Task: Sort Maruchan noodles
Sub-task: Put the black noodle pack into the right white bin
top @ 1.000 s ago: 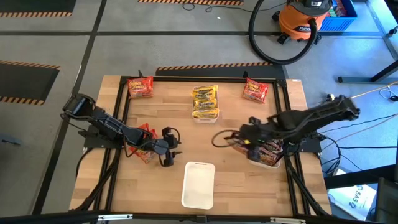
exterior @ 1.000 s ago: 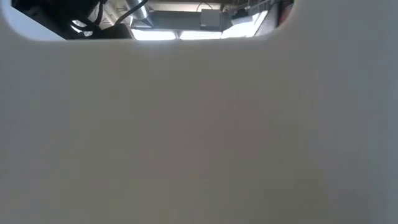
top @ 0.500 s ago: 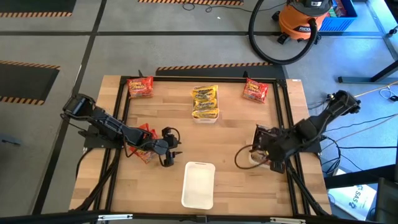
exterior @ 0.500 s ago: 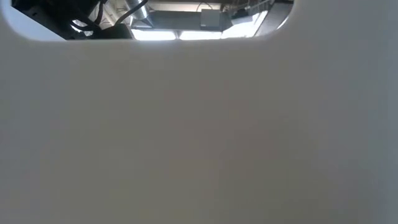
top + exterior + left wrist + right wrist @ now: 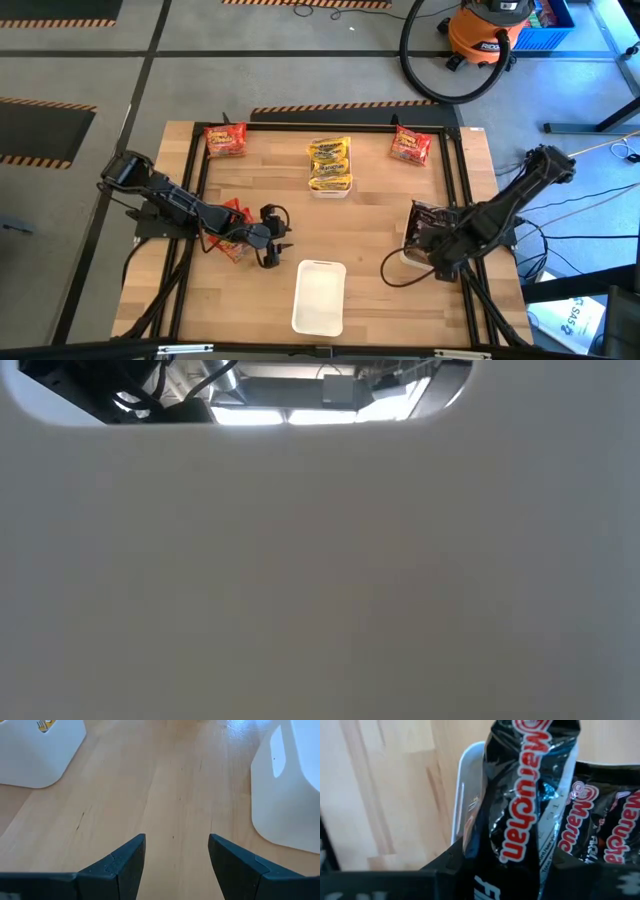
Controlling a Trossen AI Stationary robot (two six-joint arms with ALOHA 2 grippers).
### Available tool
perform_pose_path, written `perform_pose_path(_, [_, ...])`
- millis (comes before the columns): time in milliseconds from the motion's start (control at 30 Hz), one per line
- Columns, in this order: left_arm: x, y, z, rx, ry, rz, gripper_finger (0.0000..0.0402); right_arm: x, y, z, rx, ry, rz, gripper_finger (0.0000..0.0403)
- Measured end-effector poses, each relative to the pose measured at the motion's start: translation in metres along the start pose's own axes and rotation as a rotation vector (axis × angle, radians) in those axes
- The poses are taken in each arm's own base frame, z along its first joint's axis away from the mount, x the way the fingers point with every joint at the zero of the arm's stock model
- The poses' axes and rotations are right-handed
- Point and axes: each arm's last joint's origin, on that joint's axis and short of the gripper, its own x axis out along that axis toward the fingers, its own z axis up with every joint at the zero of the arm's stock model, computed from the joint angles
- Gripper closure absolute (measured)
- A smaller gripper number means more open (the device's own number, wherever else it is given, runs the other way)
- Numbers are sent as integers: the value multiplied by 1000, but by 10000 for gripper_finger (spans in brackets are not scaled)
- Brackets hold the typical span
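- the right gripper (image 5: 520, 870) holds a dark maruchan packet (image 5: 525, 795) between its fingers, above the white tray (image 5: 408, 256) at the right edge of the tabletop (image 5: 370, 220).
- this tray already has more dark packets (image 5: 600, 835) inside, so i judge that the step in hand is to put this one with them.
- to do it well, the packet should go low over the tray, flat on the pile, before the fingers open; it hangs near the tray rim and could slip outside.
- the left gripper (image 5: 175, 855) waits low over bare wood, its fingers wide apart with nothing between.
- the far middle tray (image 5: 329, 188) carries yellow packets (image 5: 329, 160).
- the near tray (image 5: 320, 296) looks empty.
- red packets lie loose: one far left (image 5: 225, 139), one far right (image 5: 410, 146), some under the left arm (image 5: 232, 215).
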Motion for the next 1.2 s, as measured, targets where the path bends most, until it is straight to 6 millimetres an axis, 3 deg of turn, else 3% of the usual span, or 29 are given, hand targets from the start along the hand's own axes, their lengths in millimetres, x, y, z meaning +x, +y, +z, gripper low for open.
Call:
perform_pose_path(667, [0, 0, 0, -2, -1, 2, 190, 58, -6, -11, -27, 3, 12, 283])
perform_pose_path(933, [0, 0, 0, -2, -1, 2, 190, 73, -8, -16, -18, 21, 36, 283])
perform_pose_path(1200, [0, 0, 0, -1, -1, 2, 190, 73, -9, -17, 37, 29, 31, 266])
